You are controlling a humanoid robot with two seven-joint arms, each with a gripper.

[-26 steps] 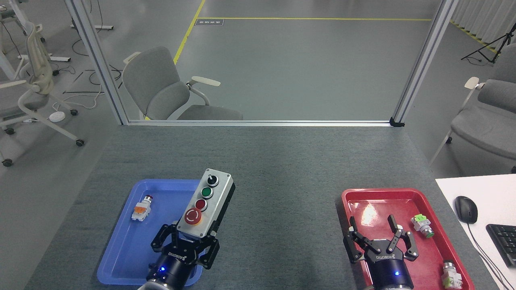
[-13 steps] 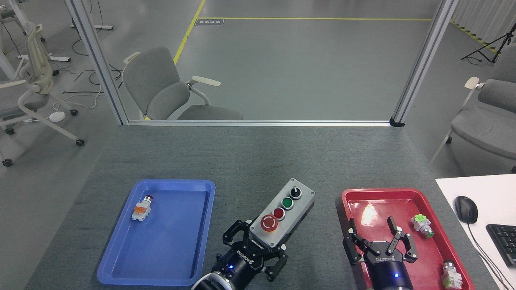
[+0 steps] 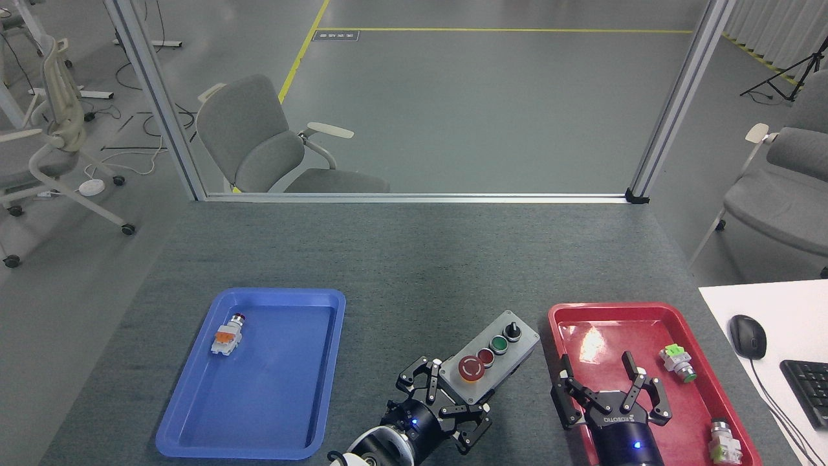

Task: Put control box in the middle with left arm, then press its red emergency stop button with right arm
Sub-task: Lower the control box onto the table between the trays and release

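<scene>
The control box (image 3: 493, 356), light grey on a black base, lies slanted between the two trays, over the dark grey tabletop (image 3: 414, 259). Along its top run a black knob, a green button, a small red button and the red emergency stop button (image 3: 471, 368) at its near end. My left gripper (image 3: 453, 401) is shut on the box's near end, its black fingers on either side. My right gripper (image 3: 598, 375) hangs open over the red tray (image 3: 653, 314), a little to the right of the box, with nothing between its fingers.
A blue tray (image 3: 194, 414) on the left holds a small white-and-orange push-button part (image 3: 225, 336). The red tray carries two small button parts (image 3: 678, 362) (image 3: 723, 441). A white desk with a mouse (image 3: 748, 336) and keyboard stands at the right. Chairs stand beyond the table.
My left gripper has carried the control box rightwards from over the blue tray to the space between the trays, and lower in the view. The right gripper has barely moved.
</scene>
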